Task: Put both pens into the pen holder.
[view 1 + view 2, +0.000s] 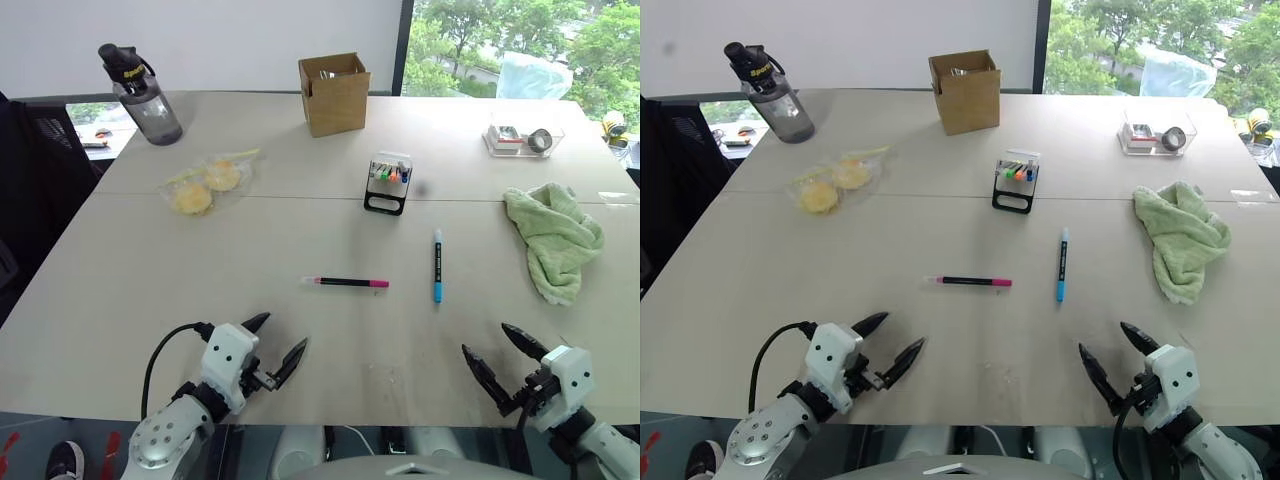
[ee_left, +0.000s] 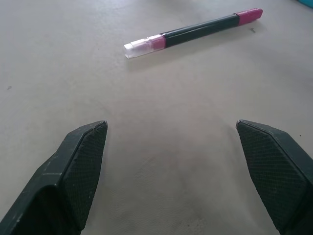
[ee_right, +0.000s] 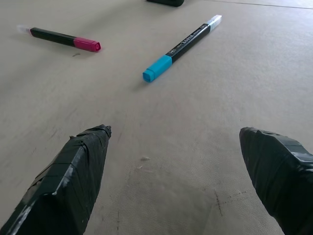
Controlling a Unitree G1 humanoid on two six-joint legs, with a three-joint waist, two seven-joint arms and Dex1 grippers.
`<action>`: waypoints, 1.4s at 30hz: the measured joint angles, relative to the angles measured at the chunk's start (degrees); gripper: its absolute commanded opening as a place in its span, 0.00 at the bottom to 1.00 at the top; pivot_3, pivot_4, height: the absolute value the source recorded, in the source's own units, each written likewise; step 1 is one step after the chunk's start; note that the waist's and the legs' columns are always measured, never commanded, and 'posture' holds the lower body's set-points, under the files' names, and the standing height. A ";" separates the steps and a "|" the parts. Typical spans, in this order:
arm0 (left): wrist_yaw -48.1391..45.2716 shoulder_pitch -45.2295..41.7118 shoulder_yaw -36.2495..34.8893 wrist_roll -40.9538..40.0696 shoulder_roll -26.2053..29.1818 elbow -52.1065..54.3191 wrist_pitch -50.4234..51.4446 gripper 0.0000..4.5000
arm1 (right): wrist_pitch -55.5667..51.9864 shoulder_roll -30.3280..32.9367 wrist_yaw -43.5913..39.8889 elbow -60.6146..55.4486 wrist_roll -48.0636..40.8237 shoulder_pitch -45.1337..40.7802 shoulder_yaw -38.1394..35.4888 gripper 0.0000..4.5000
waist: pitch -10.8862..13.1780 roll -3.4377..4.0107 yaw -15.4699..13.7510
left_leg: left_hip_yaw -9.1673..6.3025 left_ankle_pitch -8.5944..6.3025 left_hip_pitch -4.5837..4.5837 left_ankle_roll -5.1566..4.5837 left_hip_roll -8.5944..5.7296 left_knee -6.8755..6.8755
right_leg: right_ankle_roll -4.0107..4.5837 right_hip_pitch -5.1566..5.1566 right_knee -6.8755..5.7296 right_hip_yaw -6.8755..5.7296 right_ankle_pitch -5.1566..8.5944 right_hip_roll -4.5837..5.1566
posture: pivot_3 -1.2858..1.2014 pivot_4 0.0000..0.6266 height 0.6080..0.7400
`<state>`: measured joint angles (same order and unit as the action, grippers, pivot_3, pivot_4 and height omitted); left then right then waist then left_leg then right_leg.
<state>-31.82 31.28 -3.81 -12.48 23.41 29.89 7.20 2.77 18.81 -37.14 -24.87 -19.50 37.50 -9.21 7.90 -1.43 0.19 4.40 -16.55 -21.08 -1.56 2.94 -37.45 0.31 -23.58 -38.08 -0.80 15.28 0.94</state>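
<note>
Take the pen holder (image 1: 388, 184) on the desk (image 1: 150, 290) as your landmark: in front of it you have two pens (image 1: 346, 283) (image 1: 437, 265) lying apart, the cardboard box (image 1: 334, 94) behind it, the towel (image 1: 552, 238) to its right, and the bottle (image 1: 140, 93) far left.

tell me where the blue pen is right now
In the left eye view the blue pen lies flat on the table, right of centre, between the pink-capped pen and the green towel, nearer than the pen holder.
</note>
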 measured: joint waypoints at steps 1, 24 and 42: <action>0.04 0.24 0.09 0.03 -0.02 0.00 -0.17 0.97 | 0.00 0.01 0.01 0.00 0.00 0.02 0.07 1.00 | 0.00 0.00 0.00 | 0.00 0.00 0.00 0.00 0.00 0.00 | 0.00 0.00 0.00 0.00 0.00 0.00 | 0.52 0.24 1.00; -0.53 0.36 1.06 1.16 0.18 -0.65 -2.60 0.97 | -0.07 -0.58 1.45 0.00 -0.22 -0.41 2.31 1.00 | -0.11 -0.26 -0.23 | 1.87 -0.01 0.50 0.05 0.66 0.17 | 0.42 -0.73 -0.35 0.91 0.06 -0.22 | 0.52 0.24 0.97; -7.64 -6.81 3.20 1.39 6.71 -3.85 -4.36 0.97 | -3.80 1.70 5.13 -0.68 2.89 -8.56 4.26 1.00 | -0.12 -0.63 0.48 | 3.33 -0.17 1.09 0.30 1.29 0.18 | 0.70 -0.64 -0.75 0.73 -0.12 0.04 | 0.52 0.24 0.97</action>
<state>-39.47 24.47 -0.61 -11.09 30.12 26.04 2.84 -1.04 20.51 -32.00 -25.56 -16.61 28.94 -4.95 7.78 -2.06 0.68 7.73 -16.73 -19.99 -1.27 4.23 -37.27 1.01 -24.23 -38.83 -0.07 15.16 0.98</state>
